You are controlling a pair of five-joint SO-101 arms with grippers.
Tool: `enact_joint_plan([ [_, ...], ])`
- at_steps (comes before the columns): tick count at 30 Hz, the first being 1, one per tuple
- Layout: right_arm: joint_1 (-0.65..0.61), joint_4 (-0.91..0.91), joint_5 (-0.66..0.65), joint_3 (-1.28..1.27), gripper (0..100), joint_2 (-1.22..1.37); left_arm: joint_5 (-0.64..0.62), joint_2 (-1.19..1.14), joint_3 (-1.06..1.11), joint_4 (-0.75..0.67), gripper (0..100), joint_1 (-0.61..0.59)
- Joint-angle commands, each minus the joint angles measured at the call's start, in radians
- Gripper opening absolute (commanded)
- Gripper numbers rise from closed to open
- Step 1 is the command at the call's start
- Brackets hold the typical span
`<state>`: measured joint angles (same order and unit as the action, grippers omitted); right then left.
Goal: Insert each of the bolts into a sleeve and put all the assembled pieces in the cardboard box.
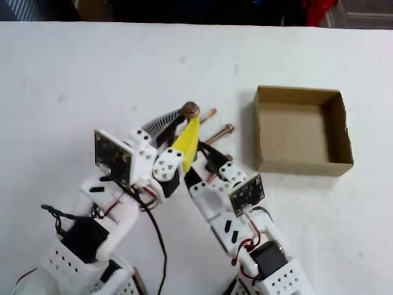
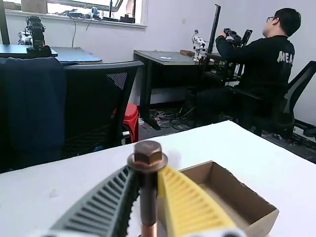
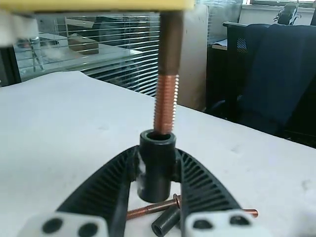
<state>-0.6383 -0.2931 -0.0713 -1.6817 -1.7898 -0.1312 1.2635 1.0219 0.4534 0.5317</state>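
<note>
the right gripper (image 3: 157, 157) pinches an upright black sleeve (image 3: 157, 177); the left gripper (image 2: 147, 174) pinches a bolt (image 3: 164, 106) head-up, thread tip at the sleeve's mouth. any tilt would likely jam the thread on the rim or twist the sleeve loose. at three o'clock of them, apart on the tabletop (image 1: 92, 74), the cardboard box (image 1: 301, 165) stands empty.
</note>
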Motion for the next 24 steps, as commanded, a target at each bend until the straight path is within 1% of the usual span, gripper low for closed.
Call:
enact_joint_plan([
  [1,-0.005,0.030,0.006,-0.009,1.7,-0.010,0.006,0.025,-0.015,-0.031,2,0.015],
  [8,-0.004,0.027,0.006,-0.009,1.7,-0.010,0.011,0.027,0.028,-0.037,2,0.008],
  [20,-0.001,0.025,0.006,-0.009,1.7,-0.010,0.012,0.027,0.026,-0.038,2,0.005],
  [24,-0.001,0.025,0.006,-0.009,1.7,-0.010,0.012,0.027,0.031,-0.074,2,0.005],
])
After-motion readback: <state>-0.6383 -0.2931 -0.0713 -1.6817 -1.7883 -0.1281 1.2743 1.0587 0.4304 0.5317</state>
